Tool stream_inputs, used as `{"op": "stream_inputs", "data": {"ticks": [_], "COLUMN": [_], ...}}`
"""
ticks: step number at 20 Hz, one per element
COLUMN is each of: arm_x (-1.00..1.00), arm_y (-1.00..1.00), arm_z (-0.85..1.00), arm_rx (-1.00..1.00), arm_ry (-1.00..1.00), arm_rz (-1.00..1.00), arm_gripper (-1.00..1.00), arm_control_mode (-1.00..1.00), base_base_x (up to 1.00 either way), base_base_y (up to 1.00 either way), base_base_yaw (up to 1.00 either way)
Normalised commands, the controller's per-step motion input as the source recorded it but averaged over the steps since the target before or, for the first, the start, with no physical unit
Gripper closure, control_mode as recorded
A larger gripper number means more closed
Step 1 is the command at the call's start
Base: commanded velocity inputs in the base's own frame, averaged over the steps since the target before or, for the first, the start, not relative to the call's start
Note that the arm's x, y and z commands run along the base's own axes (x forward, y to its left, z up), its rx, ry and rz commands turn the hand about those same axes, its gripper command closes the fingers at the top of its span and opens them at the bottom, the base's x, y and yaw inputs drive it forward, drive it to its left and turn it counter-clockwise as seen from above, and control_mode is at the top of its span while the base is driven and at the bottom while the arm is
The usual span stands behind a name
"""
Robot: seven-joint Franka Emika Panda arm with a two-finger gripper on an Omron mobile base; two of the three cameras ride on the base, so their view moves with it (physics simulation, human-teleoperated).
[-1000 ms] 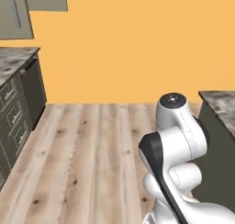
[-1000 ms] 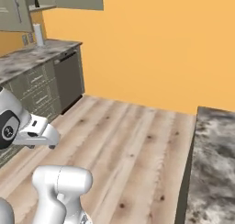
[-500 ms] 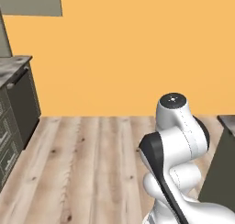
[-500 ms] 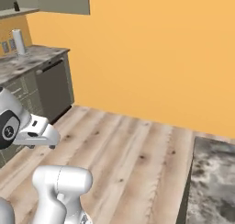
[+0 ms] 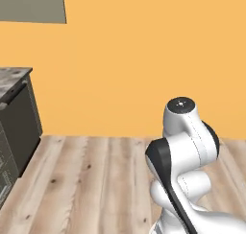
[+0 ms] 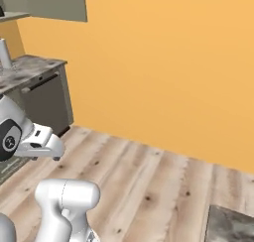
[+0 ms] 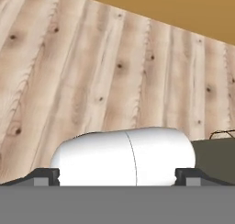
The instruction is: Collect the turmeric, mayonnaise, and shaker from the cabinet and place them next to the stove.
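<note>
1. Turmeric, mayonnaise and shaker sit out of sight; a corner of the grey-beige wall cabinet (image 6: 47, 3) shows at 11 o'clock.
2. Likely light, rigid, smooth little containers; grasp each around its body, below the lid.
3. Two-finger gripper (image 7: 117, 176): dark tips spread wide, holding nothing, over pale wooden plank floor (image 7: 92, 71).

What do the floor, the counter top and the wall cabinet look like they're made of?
Floor: pale wood planks, matte, with visible grain, knots and seams between boards.
Counter top: mottled grey stone, maybe granite or marble; the speckled pattern suggests it, sheen unclear.
Wall cabinet: flat grey-beige panel, probably painted or laminate; no grain visible.
</note>
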Motion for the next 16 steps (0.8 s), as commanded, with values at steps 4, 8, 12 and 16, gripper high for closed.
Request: {"op": "stream_inputs", "data": {"ticks": [4,8,12,16], "arm_x": [0.0,0.0,0.0,0.0], "arm_y": [0.0,0.0,0.0,0.0], "arm_z": [0.0,0.0,0.0,0.0], "arm_rx": [0.0,0.0,0.0,0.0], "arm_ry": [0.0,0.0,0.0,0.0], "arm_rz": [0.0,0.0,0.0,0.0], "arm_gripper": [-1.0,-1.0,-1.0,-1.0], "arm_control_mode": [1.0,1.0,1.0,1.0], "base_base_x": [1.0,1.0,0.98,0.64], "base_base_y": [0.01,0.07,0.12,0.21], "base_base_yaw": [0.2,0.23,0.28,0.36]}}
